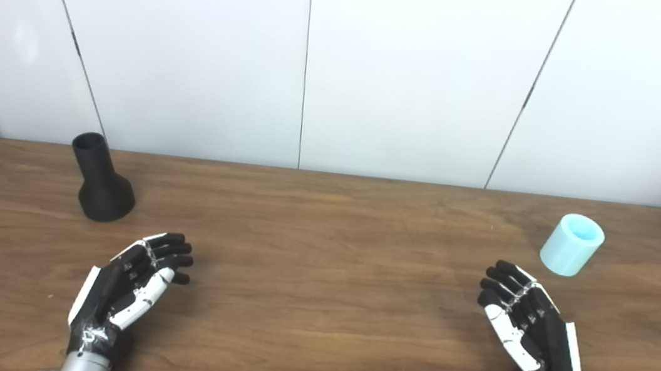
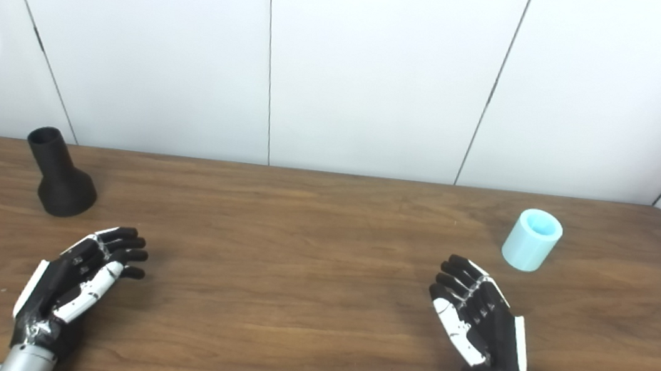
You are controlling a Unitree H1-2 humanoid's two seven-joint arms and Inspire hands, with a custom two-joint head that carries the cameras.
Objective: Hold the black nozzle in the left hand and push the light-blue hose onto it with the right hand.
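Left hand: the left hand rests low over the wooden table, palm turned inward, fingers stretched out and apart, holding nothing.
Right hand: the right hand mirrors it on the other side, palm inward, fingers extended and spread, also holding nothing.
Black nozzle: the black nozzle stands upright just ahead of the left hand and slightly to its outer side, wide flared base on the table, narrow open neck on top; clear of the fingertips.
Light-blue hose: the light-blue hose is a short, thick tube piece near the right hand, ahead of its fingertips and a little outward, not touching them. It appears to stand on one end with its open mouth upward and leaning slightly, though the tilt is hard to judge from this angle.
Spacing: the two hands are well apart, with bare wood between them; nozzle and hose sit at opposite sides.
Backdrop: white wall panels rise behind the table's far edge.
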